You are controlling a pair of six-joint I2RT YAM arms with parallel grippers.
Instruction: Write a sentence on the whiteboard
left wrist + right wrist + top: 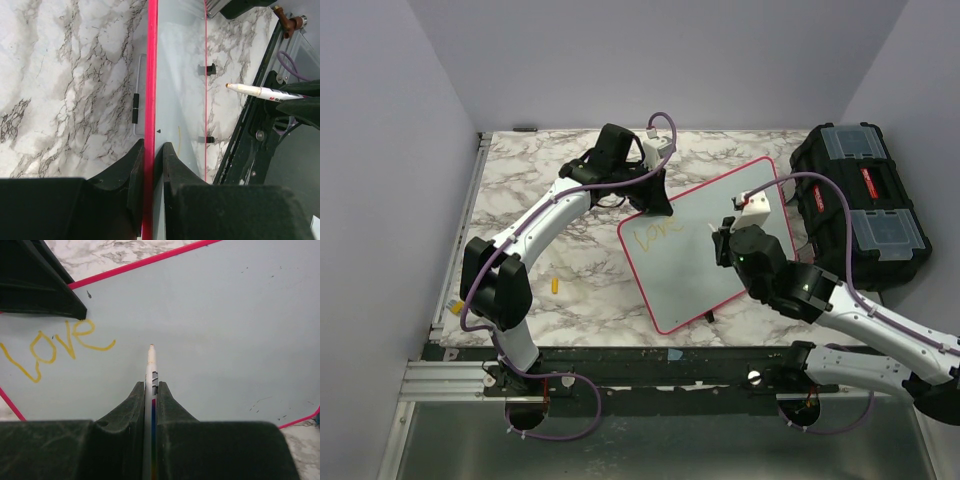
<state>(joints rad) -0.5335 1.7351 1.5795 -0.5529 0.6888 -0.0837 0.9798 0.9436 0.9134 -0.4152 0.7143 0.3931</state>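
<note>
The right gripper is pressed tight on the marker. The marker's long axis runs straight ahead out of the jaws, tip forward over the whiteboard. Whether the tip touches the surface I cannot tell. The sentence amounts to 1 word, "Love", lying ahead and to the left of that tip, so I'd judge fresh letters belong on the bare board from the tip rightward. Farther off, the left gripper pinches the board's pink rim, seemingly steadying it.
</note>
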